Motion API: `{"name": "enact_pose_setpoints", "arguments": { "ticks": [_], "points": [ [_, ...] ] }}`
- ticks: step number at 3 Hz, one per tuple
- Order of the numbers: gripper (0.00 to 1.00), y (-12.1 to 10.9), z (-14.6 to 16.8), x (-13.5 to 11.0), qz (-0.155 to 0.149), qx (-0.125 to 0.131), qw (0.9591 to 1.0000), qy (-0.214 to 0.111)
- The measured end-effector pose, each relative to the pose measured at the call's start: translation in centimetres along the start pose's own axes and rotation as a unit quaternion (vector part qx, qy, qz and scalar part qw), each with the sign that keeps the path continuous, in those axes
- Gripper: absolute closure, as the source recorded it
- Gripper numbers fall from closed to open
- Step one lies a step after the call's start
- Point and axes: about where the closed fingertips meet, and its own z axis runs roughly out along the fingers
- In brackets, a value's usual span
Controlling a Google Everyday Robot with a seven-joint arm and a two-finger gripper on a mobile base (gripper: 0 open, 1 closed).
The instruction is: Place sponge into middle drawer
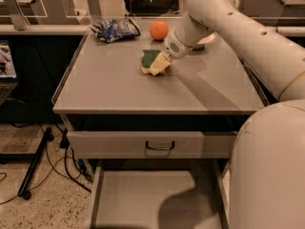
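The sponge (153, 63), pale yellow with a dark green face, sits on the grey counter top (119, 85) toward the back middle, tilted with its green face up and to the left. My gripper (165, 58) is at the sponge's right edge, touching it, at the end of the white arm that comes in from the upper right. The middle drawer (143, 194) is pulled out below the counter, a grey tray with a bare flat floor. My arm's shadow falls on its right half.
A round orange fruit (158, 30) and a blue snack bag (114, 29) lie at the back of the counter. A drawer front with a black handle (159, 146) sits above the open drawer. My white body (271, 171) fills the lower right. Cables and a stand leg (35, 163) lie on the floor at left.
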Motion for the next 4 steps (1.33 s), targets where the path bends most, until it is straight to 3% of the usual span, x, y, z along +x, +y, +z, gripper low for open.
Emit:
{"name": "enact_pose_setpoints", "arguments": {
  "ticks": [2, 3, 4],
  "points": [
    [1.0, 0.0, -0.8, -0.5, 0.0, 0.0, 1.0, 0.0],
    [1.0, 1.9, -3.5, 1.4, -0.038, -0.009, 0.9992, -0.012],
    [1.0, 6.5, -9.5, 5.9, -0.092, -0.048, 0.9938, -0.04]
  ]
}}
